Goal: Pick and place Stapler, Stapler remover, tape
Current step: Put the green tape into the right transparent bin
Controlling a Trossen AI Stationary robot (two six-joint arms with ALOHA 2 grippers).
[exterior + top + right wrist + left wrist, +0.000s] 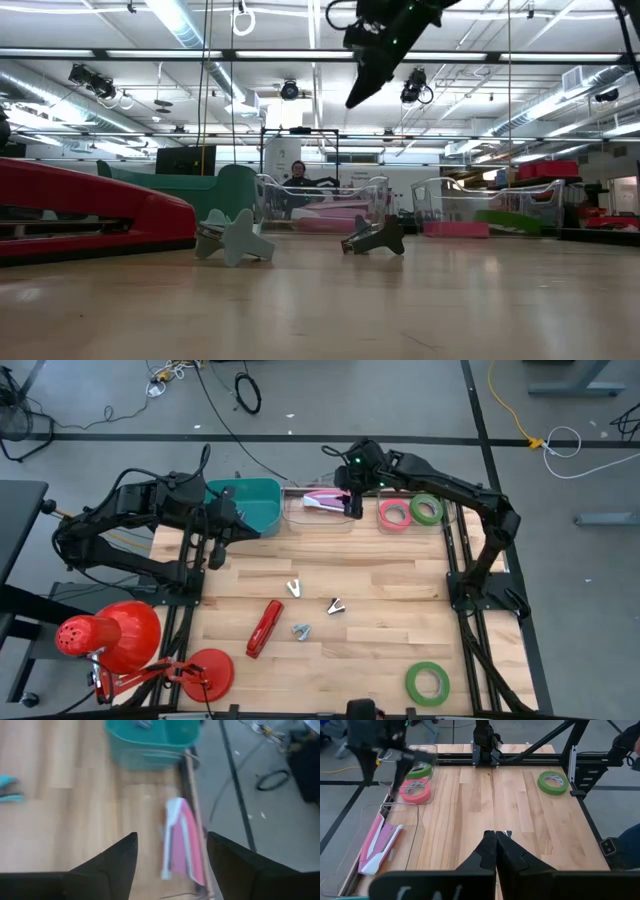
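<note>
**Inspector:** While the right gripper (354,501) hangs above the back edge of the table, its fingers stand wide with nothing between them — the right wrist view shows a pink and white stapler (181,841) lying directly below, inside the clear tray (320,520). I judge the tray to be the drop point for staplers.

**Assistant:** And the tapes?

**Inspector:** A second clear tray (448,512) at the back right holds the red-pink tape (393,514) and a green tape (426,509), side by side. Another green tape (427,682) lies flat near the front right corner, well apart from everything else and not yet sorted.

**Assistant:** What else remains loose?

**Inspector:** The red stapler (264,628) lies on the boards left of centre, with three small staple removers (334,606) scattered just beside it. A teal bin (248,503) stands at the back left — likely their destination, though that is a judgement.

**Assistant:** Left arm?

**Inspector:** The left gripper (495,842) waits by the teal bin, fingers pressed together, empty.

**Assistant:** Clearance?

**Inspector:** The middle and right of the table are open. The front left is tighter: a red desk lamp (105,635) overhangs that corner, near the red stapler. Tray walls call for a straight lift.
</note>
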